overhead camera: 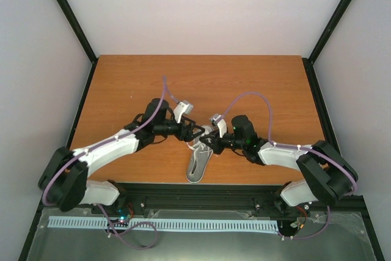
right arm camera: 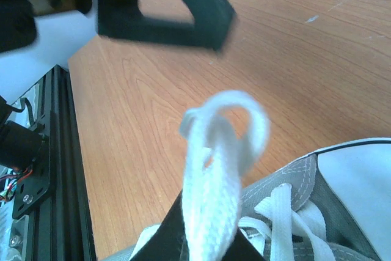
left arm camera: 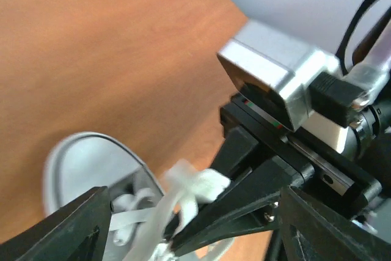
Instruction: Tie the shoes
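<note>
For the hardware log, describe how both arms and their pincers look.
The left arm and right arm have white shell links between bulky black joints. A thin purple cable loops along each. The left pincer and right pincer are black, with angular fingers and a silver camera block at the wrist.

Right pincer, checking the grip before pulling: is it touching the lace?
Touching: the right wrist view shows the lace loop clamped between the right pincer and its closed fingertips.
</note>
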Tool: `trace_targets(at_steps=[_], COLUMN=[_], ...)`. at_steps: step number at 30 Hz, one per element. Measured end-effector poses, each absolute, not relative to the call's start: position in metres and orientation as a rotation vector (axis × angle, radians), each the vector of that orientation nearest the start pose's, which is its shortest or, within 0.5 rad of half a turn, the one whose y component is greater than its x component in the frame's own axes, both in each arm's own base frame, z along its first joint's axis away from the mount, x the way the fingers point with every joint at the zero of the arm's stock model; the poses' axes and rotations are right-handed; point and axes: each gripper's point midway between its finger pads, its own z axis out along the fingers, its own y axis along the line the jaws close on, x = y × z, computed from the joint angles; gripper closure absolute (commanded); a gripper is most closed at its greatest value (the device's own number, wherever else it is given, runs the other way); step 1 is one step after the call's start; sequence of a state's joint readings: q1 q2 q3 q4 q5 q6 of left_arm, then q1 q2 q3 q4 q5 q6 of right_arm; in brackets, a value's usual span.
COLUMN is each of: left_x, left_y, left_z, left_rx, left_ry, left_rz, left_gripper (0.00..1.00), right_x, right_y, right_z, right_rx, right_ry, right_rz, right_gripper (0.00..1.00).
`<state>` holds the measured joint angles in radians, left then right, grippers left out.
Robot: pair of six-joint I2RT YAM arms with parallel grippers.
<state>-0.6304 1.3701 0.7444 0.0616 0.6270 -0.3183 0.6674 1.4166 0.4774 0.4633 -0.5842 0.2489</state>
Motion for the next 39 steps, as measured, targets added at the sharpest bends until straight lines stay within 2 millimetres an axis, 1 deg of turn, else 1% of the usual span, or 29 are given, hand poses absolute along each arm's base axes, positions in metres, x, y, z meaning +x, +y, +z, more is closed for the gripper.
trace_targets(at_steps=[2, 4, 6, 9, 11, 14, 15, 19, 20, 24, 26, 33, 39], left_x=[0.254, 0.260, 0.261, 0.248, 0.238, 0.227, 0.224, 0.215, 0.214, 0.214, 0.215, 0.217, 0.218], left_y=[-0.294, -0.277, -0.259, -0.246, -0.248, -0.259, -0.265, -0.283, -0.286, -0.289, -0.289, -0.292, -0.293], left_z=[0.174, 0.186, 0.195, 0.196, 0.189, 0.171, 0.163, 0.131, 0.120, 0.104, 0.102, 0.105, 0.101], left_rx=[0.690, 0.617, 0.557, 0.545, 0.565, 0.610, 0.632, 0.687, 0.697, 0.704, 0.704, 0.703, 0.709], left_ry=[2.106, 2.063, 2.020, 1.977, 1.983, 2.030, 2.051, 2.139, 2.170, 2.215, 2.220, 2.196, 2.204], left_rz=[-1.106, -0.996, -0.913, -0.889, -0.909, -0.939, -0.950, -0.969, -0.965, -0.955, -0.954, -0.959, -0.954], left_gripper=[0.19, 0.21, 0.27, 0.39, 0.47, 0.56, 0.57, 0.59, 0.60, 0.58, 0.57, 0.56, 0.53], right_x=[0.229, 0.229, 0.229, 0.228, 0.228, 0.227, 0.226, 0.225, 0.225, 0.224, 0.224, 0.224, 0.226], right_y=[0.300, 0.298, 0.297, 0.295, 0.294, 0.293, 0.293, 0.292, 0.292, 0.292, 0.291, 0.291, 0.292], right_z=[0.113, 0.112, 0.113, 0.114, 0.116, 0.118, 0.120, 0.120, 0.120, 0.120, 0.119, 0.118, 0.121], right_rx=[-0.812, -0.796, -0.774, -0.740, -0.717, -0.696, -0.691, -0.679, -0.676, -0.673, -0.673, -0.671, -0.656], right_ry=[2.012, 2.029, 2.044, 2.070, 2.083, 2.095, 2.097, 2.110, 2.113, 2.117, 2.120, 2.130, 2.134], right_rz=[1.144, 1.142, 1.141, 1.154, 1.165, 1.177, 1.181, 1.185, 1.187, 1.188, 1.188, 1.187, 1.192], right_gripper=[0.97, 0.97, 0.97, 0.97, 0.97, 0.97, 0.97, 0.97, 0.97, 0.97, 0.97, 0.97, 0.97])
